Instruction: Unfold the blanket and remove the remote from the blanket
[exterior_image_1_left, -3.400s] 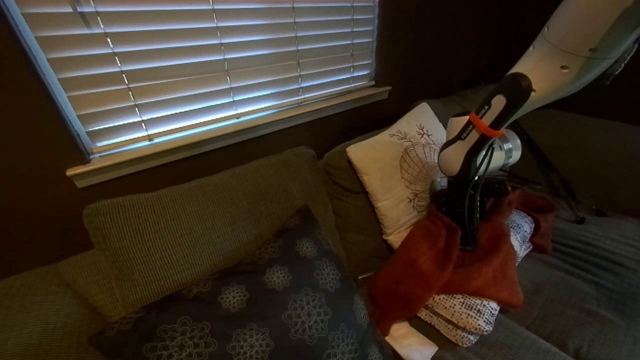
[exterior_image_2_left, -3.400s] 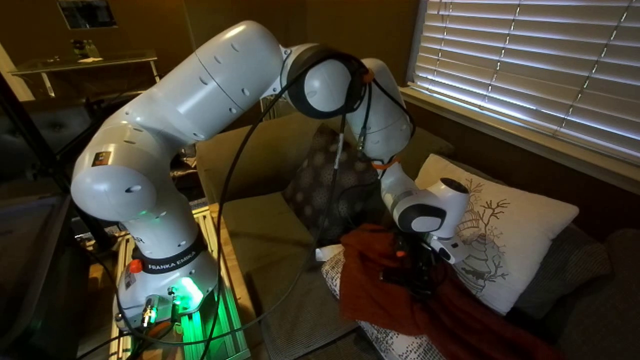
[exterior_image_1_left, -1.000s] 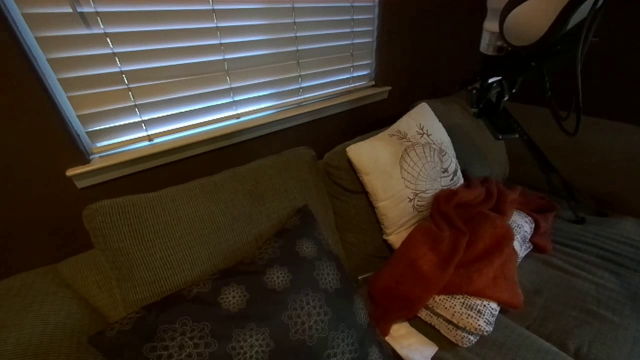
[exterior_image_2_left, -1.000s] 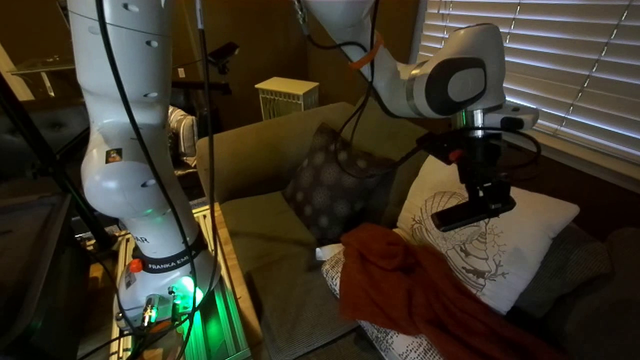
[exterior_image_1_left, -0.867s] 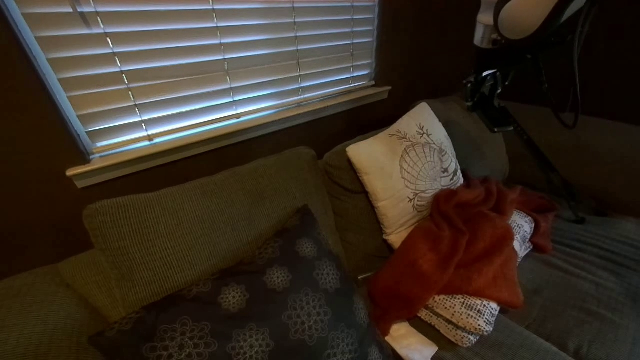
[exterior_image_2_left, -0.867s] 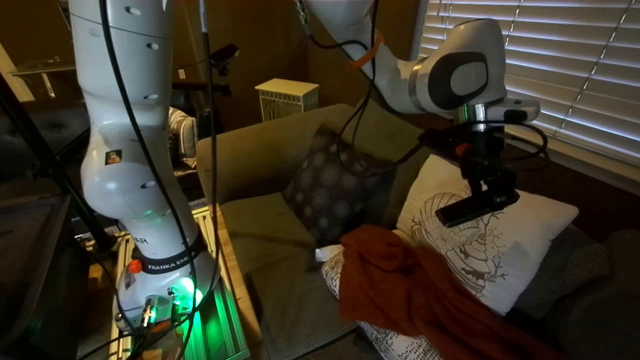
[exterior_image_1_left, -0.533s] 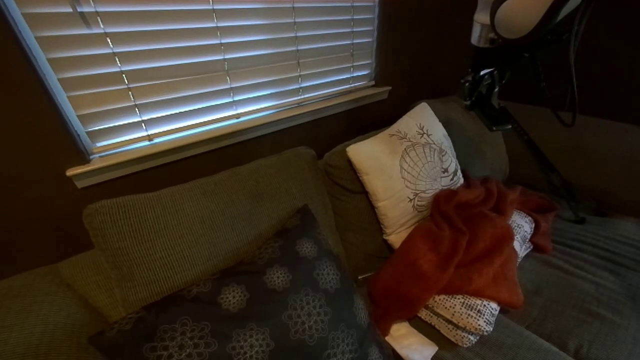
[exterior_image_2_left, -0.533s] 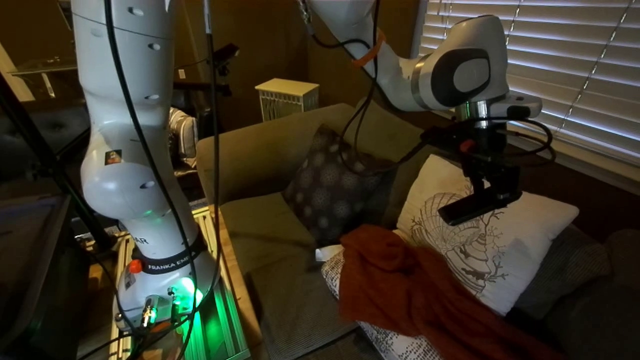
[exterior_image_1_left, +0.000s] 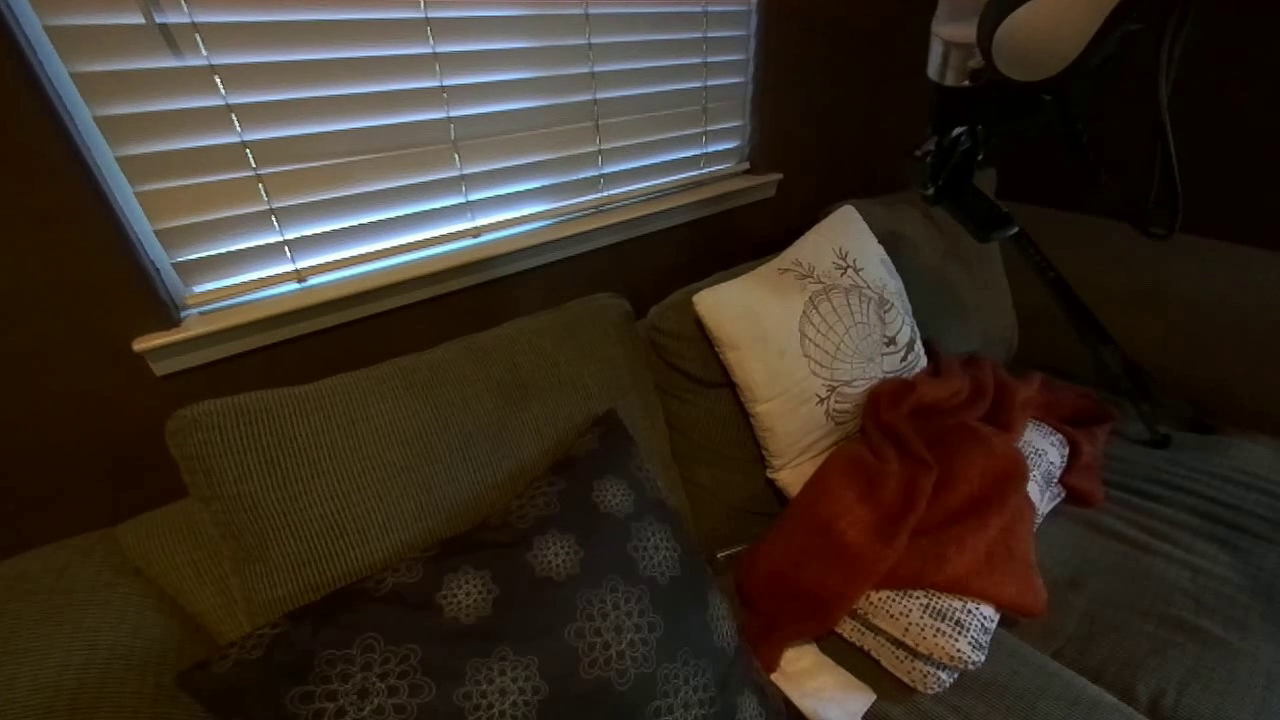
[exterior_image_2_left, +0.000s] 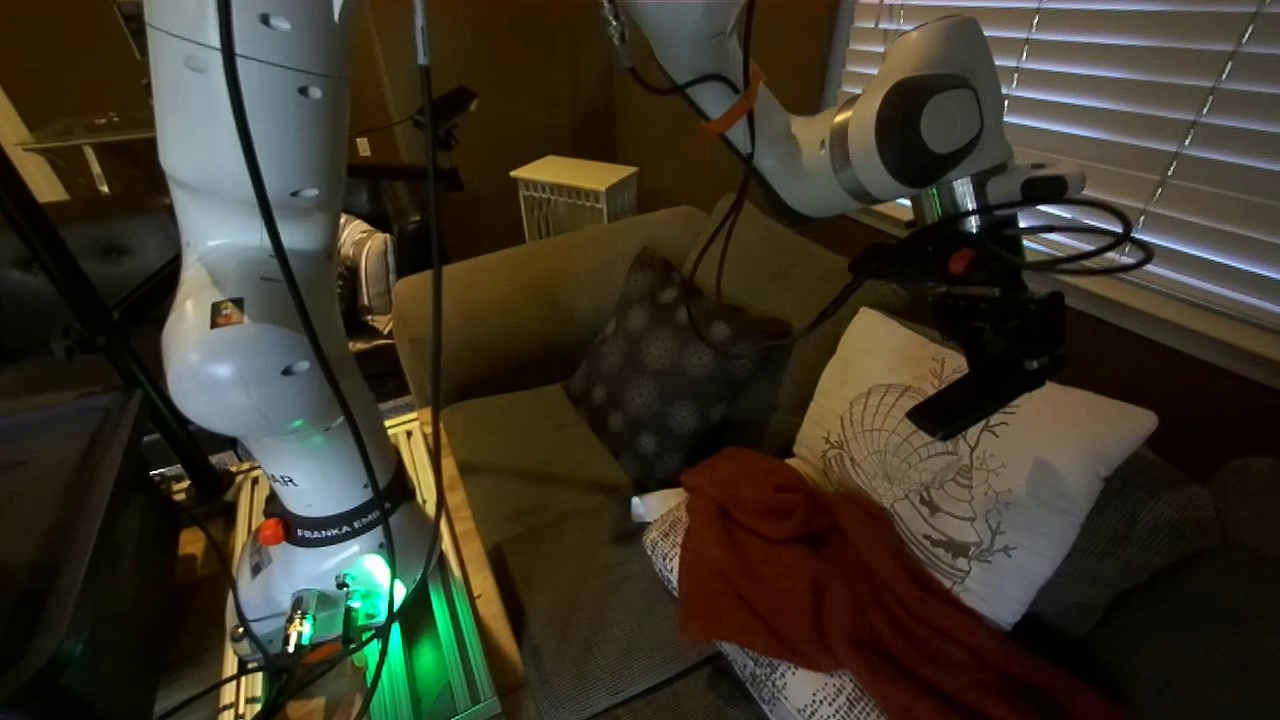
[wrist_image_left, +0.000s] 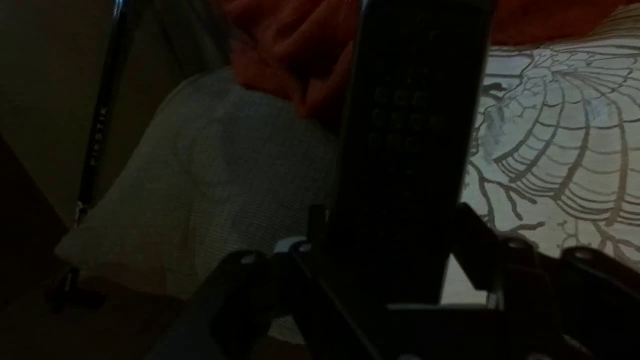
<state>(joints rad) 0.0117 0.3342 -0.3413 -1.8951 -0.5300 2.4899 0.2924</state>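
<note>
The arm (exterior_image_2_left: 225, 370) is being clad in white, rounded casings (exterior_image_2_left: 200, 130) dotted with small recesses (exterior_image_2_left: 310, 92); the base (exterior_image_2_left: 310, 568) is being ringed by a black collar (exterior_image_2_left: 345, 525) lettered FRANKA, beside a red button (exterior_image_2_left: 271, 532) and green glow (exterior_image_2_left: 378, 578). Black cables (exterior_image_2_left: 749, 60) and an orange band (exterior_image_2_left: 730, 113) are being worn on the forearm (exterior_image_2_left: 800, 165), and the gripper (wrist_image_left: 392, 225) is being shown in black.

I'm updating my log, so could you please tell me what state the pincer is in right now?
Pincer: closed, holding the remote in the air, clear of the blanket.
</note>
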